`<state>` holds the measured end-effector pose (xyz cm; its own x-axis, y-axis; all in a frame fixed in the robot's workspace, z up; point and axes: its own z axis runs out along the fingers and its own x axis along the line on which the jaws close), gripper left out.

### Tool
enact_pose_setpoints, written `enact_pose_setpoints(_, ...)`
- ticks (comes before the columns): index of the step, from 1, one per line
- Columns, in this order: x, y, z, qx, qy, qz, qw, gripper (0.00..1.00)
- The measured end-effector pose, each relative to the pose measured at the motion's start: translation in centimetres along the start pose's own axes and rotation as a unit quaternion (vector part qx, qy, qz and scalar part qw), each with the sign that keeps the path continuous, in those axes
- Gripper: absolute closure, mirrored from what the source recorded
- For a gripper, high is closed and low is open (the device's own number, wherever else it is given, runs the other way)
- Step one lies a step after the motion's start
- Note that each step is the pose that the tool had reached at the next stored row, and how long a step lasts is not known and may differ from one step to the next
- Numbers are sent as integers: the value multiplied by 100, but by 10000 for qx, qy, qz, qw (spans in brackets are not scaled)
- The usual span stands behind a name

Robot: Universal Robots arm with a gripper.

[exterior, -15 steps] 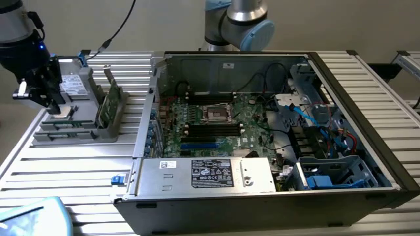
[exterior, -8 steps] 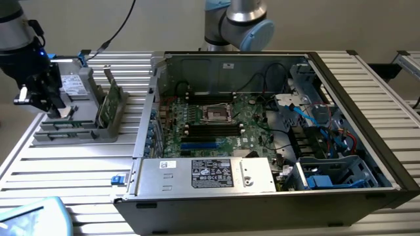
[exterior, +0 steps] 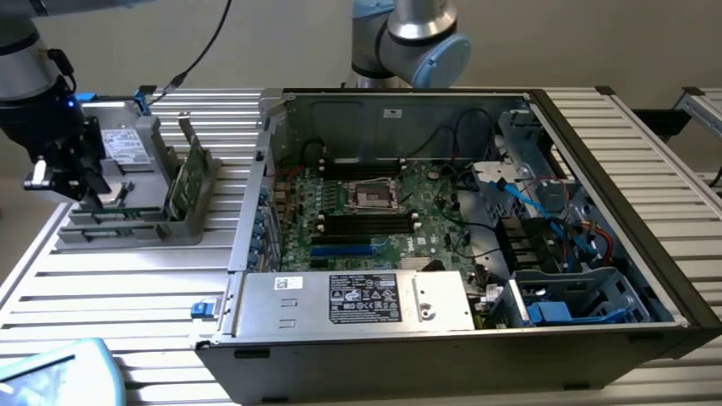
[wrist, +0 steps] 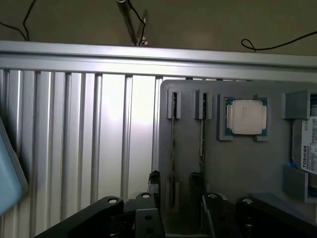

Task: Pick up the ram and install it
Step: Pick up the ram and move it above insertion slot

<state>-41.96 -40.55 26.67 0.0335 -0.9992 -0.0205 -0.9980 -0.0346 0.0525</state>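
Two ram sticks stand on edge in slots of the grey parts tray; in the wrist view I see them edge-on as thin lines. My gripper is open, and its two dark fingertips straddle one ram stick with a gap on each side. The other ram stick runs just outside the second fingertip. In the exterior view the gripper hangs low over the tray at the exterior view's left, beside the open computer case.
The tray also holds a silver processor chip, a labelled drive and a taller upright green card. The case shows its motherboard with dark memory slots. A pale blue object sits at the ribbed table's near corner.
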Motion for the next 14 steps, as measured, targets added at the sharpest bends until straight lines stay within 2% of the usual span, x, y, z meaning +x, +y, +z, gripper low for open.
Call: enact_pose_setpoints(14,12,-13,253,11,-3,-2,10000,63)
